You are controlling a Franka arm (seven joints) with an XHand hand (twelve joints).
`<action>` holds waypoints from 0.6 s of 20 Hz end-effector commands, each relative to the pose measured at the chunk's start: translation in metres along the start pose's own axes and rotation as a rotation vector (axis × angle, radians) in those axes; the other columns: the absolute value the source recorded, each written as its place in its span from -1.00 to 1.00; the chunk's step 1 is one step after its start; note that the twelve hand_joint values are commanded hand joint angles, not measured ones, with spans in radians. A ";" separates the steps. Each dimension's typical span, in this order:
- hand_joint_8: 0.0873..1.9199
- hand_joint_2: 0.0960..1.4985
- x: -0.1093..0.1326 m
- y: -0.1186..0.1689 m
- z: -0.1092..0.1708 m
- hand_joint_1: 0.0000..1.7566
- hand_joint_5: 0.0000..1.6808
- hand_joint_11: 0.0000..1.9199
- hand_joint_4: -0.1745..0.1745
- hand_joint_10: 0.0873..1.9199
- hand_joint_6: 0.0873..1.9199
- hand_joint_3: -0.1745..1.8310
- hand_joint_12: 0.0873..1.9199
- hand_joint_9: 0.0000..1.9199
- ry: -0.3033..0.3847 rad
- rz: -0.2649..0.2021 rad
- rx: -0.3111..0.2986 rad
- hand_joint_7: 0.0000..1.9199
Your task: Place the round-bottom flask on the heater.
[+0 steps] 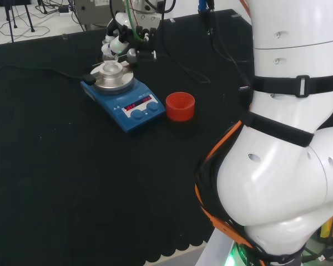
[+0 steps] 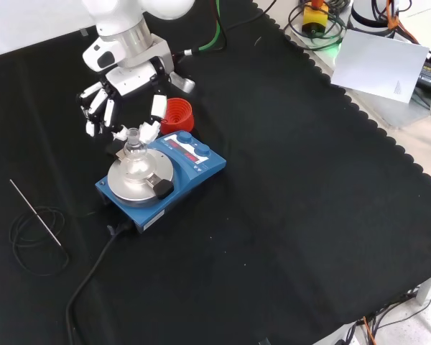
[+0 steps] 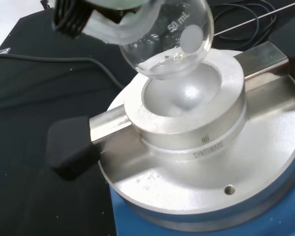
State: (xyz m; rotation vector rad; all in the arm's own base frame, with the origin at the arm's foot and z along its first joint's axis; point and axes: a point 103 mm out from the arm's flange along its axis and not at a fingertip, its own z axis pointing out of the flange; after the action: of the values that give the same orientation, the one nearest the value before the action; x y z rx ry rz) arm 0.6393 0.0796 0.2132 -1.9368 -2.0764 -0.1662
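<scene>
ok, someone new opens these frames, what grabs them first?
Probably the blue heater with its round metal block, mid-cloth in the front view. The robot hand holds a clear round-bottom flask by its neck, and the wrist view shows the bulb just above the block's bowl-shaped well, tilted and not seated. Next, the red ribbed ring stands out, beside the heater on the right in the head view.

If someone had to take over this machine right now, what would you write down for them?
Hand: shut on the round-bottom flask, holding it at the neck.
Flask: poised just over the bowl-shaped hollow of the metal block on the blue heater; the wrist view shows it not fully seated.
Red ribbed stand: empty, beside the heater.
Done: flask carried to the heater.
Left: lower it into the hollow, let go, withdraw.
</scene>
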 end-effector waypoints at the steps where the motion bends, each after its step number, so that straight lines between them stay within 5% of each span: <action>1: -0.38 -0.07 -0.011 0.007 0.009 0.18 0.18 -1.00 0.88 -0.35 0.23 -0.05 0.39 -0.46 0.006 0.007 0.018 -0.63; 12: -0.38 -0.07 -0.014 0.007 0.011 0.18 0.18 -1.00 0.87 -0.35 0.23 -0.05 0.39 -0.46 0.007 0.014 0.021 -0.63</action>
State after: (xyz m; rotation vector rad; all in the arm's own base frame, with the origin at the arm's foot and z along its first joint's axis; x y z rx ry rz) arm 0.6457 0.0707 0.1973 -1.9379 -2.0539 -0.1403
